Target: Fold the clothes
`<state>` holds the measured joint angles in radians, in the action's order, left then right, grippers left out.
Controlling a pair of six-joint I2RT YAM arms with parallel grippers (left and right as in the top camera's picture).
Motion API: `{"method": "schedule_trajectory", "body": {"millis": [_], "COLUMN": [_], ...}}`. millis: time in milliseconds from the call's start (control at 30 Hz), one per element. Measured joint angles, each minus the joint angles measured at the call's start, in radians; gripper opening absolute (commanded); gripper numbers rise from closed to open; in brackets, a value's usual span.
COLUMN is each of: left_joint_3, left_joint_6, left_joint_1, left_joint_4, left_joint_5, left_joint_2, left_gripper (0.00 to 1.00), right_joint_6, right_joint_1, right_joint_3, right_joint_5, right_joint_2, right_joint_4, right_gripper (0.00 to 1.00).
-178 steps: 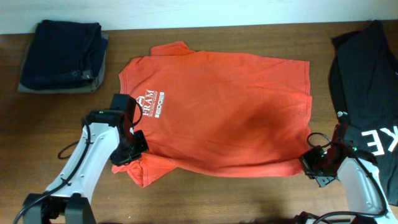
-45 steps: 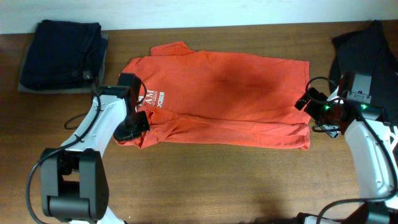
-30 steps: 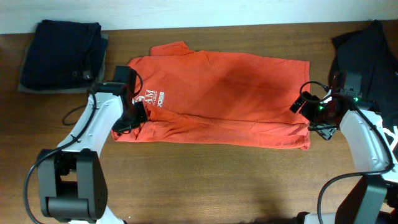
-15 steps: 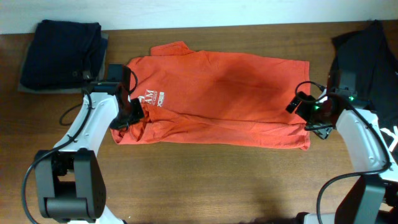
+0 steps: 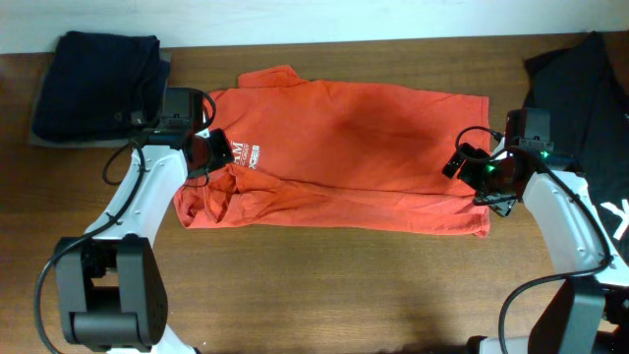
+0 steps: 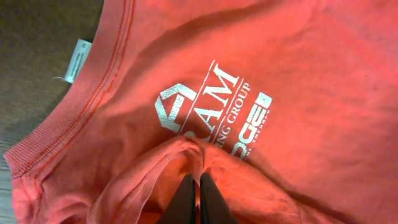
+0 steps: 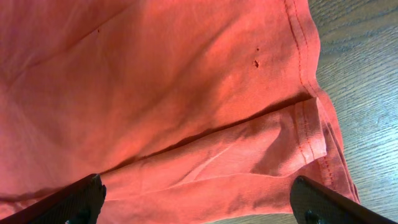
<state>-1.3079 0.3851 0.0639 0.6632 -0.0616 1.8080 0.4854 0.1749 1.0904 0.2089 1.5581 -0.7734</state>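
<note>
- The left pincer (image 6: 198, 182) has its tips close together, and a thin ridge of the T-shirt (image 5: 354, 147) lies below them.
- Just ahead of these tips sits the white block lettering (image 6: 211, 112), printed flat on the cloth. Further ahead and to the left curves the ribbed collar (image 6: 62, 124) with a small white label (image 6: 78, 59).
- The right pincer (image 7: 200, 202) has its fingers wide apart and holds nothing. Below it lies the stitched hem (image 7: 303, 56), doubled over itself.
- The T-shirt is soft, thin red-orange cotton. It lies on the wooden table (image 5: 324, 285) with its long axis running from one pincer to the other: the collar end is at the left one, the hem end at the right one.
- The long edge on the robot's side lies folded over, and the other long edge is beyond both pincers. I judge that the next fold needs both arms, each at its nearer end.
</note>
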Motion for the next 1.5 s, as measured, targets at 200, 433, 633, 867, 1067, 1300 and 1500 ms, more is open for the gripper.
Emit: {"method": "schedule_trajectory", "body": {"millis": [200, 433, 633, 867, 1067, 1300, 1500], "left_joint_3": [-0.113, -0.282, -0.192, 0.137, 0.197, 0.197, 0.197], "left_joint_6": [0.002, 0.003, 0.004, 0.047, 0.076, 0.088, 0.107], "left_joint_1": [-0.033, -0.051, -0.031, 0.032, 0.047, 0.047, 0.047], "left_joint_4": [0.318, 0.617, 0.666, 0.430, 0.315, 0.276, 0.247], "left_joint_5": [0.023, 0.085, 0.032, -0.088, -0.107, -0.036, -0.009], "left_joint_2": [0.000, -0.076, -0.131, -0.121, -0.115, -0.115, -0.115], "left_gripper": [0.38, 0.87, 0.87, 0.82, 0.80, 0.79, 0.78], "right_joint_6": [-0.004, -0.013, -0.014, -0.015, -0.019, -0.021, -0.023], "right_joint_1": [0.000, 0.000, 0.000, 0.000, 0.000, 0.000, 0.000], "right_joint_3": [0.000, 0.000, 0.000, 0.000, 0.000, 0.000, 0.000], "right_joint_5": [-0.001, -0.001, -0.001, -0.001, -0.001, -0.001, -0.001], "right_joint_2": [0.000, 0.001, 0.001, 0.001, 0.001, 0.001, 0.001], "right_joint_4": [0.002, 0.020, 0.031, 0.027, 0.026, 0.018, 0.018], "right_gripper": [0.99, 0.99, 1.00, 0.99, 0.99, 0.99, 0.99]}}
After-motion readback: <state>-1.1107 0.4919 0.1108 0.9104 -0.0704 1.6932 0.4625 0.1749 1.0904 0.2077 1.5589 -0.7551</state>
